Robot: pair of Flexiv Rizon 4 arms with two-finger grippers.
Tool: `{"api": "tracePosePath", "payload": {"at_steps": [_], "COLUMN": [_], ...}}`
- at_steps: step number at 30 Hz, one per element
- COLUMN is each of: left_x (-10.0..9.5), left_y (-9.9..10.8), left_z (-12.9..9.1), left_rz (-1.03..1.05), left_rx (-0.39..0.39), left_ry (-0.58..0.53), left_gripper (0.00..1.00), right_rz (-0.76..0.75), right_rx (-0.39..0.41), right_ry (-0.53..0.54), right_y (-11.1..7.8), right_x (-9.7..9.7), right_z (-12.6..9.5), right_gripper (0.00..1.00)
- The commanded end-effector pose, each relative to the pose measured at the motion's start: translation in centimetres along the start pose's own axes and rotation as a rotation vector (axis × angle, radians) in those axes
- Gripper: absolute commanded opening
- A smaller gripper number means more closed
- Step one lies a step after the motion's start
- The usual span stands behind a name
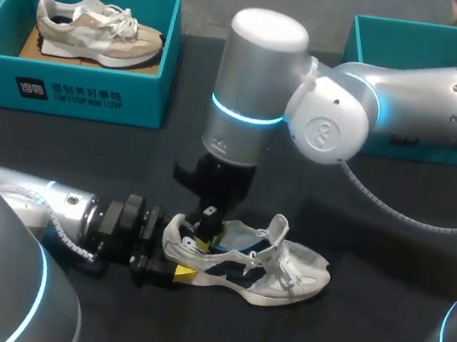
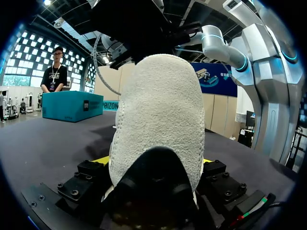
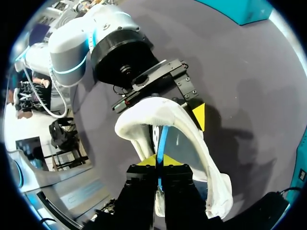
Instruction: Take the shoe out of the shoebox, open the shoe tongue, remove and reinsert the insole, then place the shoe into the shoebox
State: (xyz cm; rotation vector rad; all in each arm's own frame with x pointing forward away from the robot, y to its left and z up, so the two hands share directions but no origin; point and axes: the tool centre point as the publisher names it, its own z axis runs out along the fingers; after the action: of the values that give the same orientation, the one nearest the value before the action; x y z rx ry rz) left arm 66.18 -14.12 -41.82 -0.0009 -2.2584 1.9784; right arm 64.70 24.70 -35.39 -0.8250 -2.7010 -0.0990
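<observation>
A white shoe (image 1: pixel 286 276) stands on its sole on the dark table, toe to the right. My left gripper (image 1: pixel 174 259) comes in from the left. Its wide-set fingers hold the heel (image 2: pixel 158 110) from both sides, with one yellow tip (image 3: pixel 199 117) against the shoe's side. From above, my right gripper (image 1: pixel 205 226) reaches into the shoe's opening (image 3: pixel 144 112). It is shut on the edge of the thin blue insole (image 3: pixel 163 136), which runs between its yellow tips (image 3: pixel 159 162). Part of the insole (image 1: pixel 239 241) shows inside the shoe.
A teal shoebox (image 1: pixel 78 84) at the back left holds a second, beige and white shoe (image 1: pixel 94 31). Another teal shoebox (image 1: pixel 386 35) stands at the back right, mostly behind my right arm (image 1: pixel 411 104). Bare table lies in front of the shoe.
</observation>
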Motion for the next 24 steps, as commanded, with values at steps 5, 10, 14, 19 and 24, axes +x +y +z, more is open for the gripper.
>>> {"api": "tracePosePath", "payload": {"at_steps": [5,10,14,19,24], "left_x": [-0.1,-0.1,-0.1,-0.1,-0.1], "left_y": [0.0,0.0,0.0,0.0,0.0], "left_z": [0.0,0.0,0.0,0.0,0.0], "left_rz": [0.0,0.0,0.0,0.0,0.0], "left_rx": [0.0,0.0,0.0,0.0,0.0], "left_ry": [0.0,0.0,0.0,0.0,0.0], "left_gripper": [0.0,0.0,0.0,0.0,0.0], "right_rz": [-0.017,-0.07,-0.107,-0.152,-0.209], "right_rx": [-0.025,-0.065,-0.098,-0.13,-0.186], "right_ry": [-0.026,-0.047,-0.062,-0.081,-0.095], "right_y": [-0.9,-1.0,-1.2,-1.4,-2.2], "right_x": [0.5,0.6,0.5,0.4,0.0], "right_z": [-0.9,-1.6,-2.1,-2.7,-3.3], "right_gripper": [0.0,0.0,0.0,0.0,0.0]}}
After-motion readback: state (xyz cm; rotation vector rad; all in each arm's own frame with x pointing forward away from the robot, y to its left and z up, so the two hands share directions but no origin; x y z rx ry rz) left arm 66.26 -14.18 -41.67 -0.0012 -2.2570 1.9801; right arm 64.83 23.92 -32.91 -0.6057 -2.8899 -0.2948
